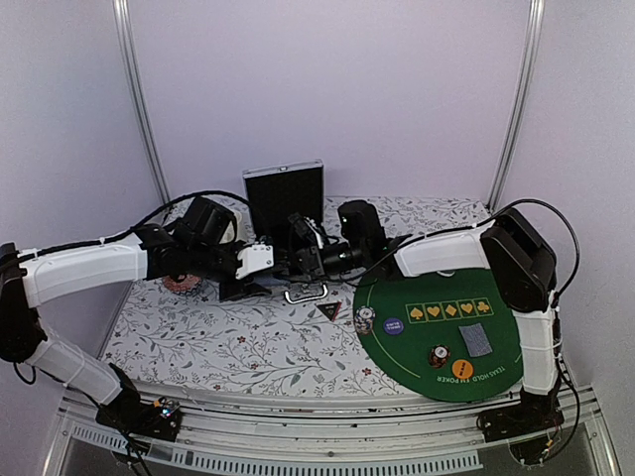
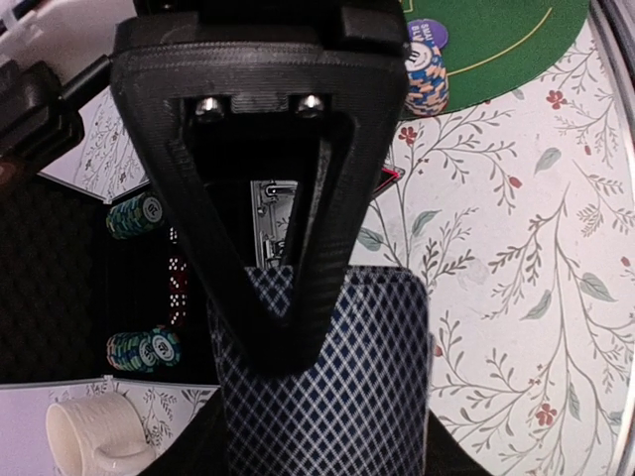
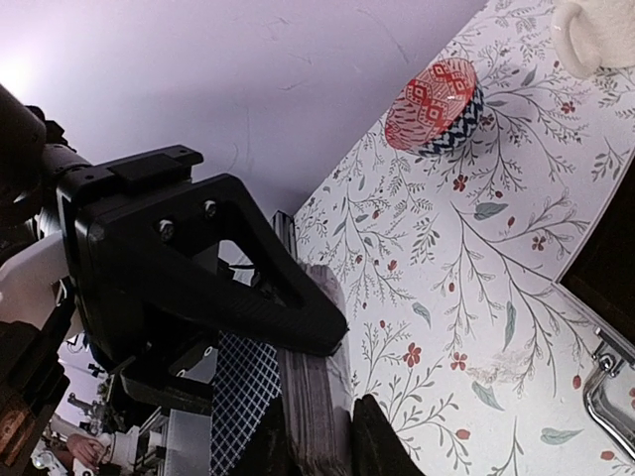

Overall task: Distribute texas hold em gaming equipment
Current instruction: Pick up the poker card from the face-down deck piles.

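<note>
Left gripper [image 2: 293, 367] is part open over a blue-backed deck [image 2: 367, 397] at mid-table [image 1: 218, 337]; right gripper [image 3: 352, 387] grips the same deck from the opposite side. Chips [image 1: 364, 319], discs [image 1: 394, 324] and one card [image 1: 477, 339] lie on the green mat [image 1: 417, 357], right.

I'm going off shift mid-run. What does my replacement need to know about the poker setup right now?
Left gripper: part open over the card deck.
Right gripper: jaws narrow at the deck's edge; I can't tell whether it grips a card.
Done: on the green mat lie one card, two chip stacks, a purple disc and an orange disc. The triangular marker lies beside the mat.
Left: chips sit in the case, and the deck is undealt.
</note>
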`<control>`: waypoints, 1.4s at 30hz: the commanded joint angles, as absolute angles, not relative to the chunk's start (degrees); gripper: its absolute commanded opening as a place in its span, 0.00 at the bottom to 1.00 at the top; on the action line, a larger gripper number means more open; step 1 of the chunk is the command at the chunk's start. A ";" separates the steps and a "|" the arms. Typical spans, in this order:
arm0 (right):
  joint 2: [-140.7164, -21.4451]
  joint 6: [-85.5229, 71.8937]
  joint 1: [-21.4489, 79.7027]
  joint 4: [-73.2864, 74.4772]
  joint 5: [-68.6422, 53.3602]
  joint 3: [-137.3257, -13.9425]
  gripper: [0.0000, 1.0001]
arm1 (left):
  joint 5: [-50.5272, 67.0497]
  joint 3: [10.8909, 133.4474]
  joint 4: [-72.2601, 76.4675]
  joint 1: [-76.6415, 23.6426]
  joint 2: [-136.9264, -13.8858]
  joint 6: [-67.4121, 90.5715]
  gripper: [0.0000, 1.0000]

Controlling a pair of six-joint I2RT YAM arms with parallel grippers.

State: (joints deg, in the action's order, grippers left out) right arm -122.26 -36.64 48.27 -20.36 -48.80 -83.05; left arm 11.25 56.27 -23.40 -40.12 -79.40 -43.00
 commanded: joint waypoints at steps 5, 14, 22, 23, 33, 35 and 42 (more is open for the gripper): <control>-121.26 -34.79 49.27 -22.05 -55.24 -84.77 0.02 | 11.82 55.66 -21.31 -40.87 -78.27 -42.72 0.52; -118.10 -32.64 49.24 -21.94 -56.24 -83.72 0.02 | 11.47 55.22 -23.21 -40.78 -79.44 -42.62 0.90; -116.95 -31.79 49.29 -21.62 -55.50 -83.40 0.02 | 13.54 56.29 -24.49 -40.76 -80.60 -42.36 0.81; -117.00 -31.70 49.27 -21.58 -55.49 -83.47 0.02 | 13.74 56.40 -24.52 -40.78 -80.62 -42.44 0.79; -117.16 -30.27 49.29 -18.15 -52.37 -83.66 0.02 | 14.03 56.78 -23.35 -40.77 -79.38 -41.75 0.74; -117.16 -29.77 49.28 -17.13 -51.56 -83.95 0.02 | 14.25 56.51 -22.93 -40.76 -78.81 -41.79 0.74; -117.07 -28.66 49.31 -15.80 -51.75 -84.98 0.02 | 14.11 56.27 -22.68 -40.78 -78.44 -41.79 0.71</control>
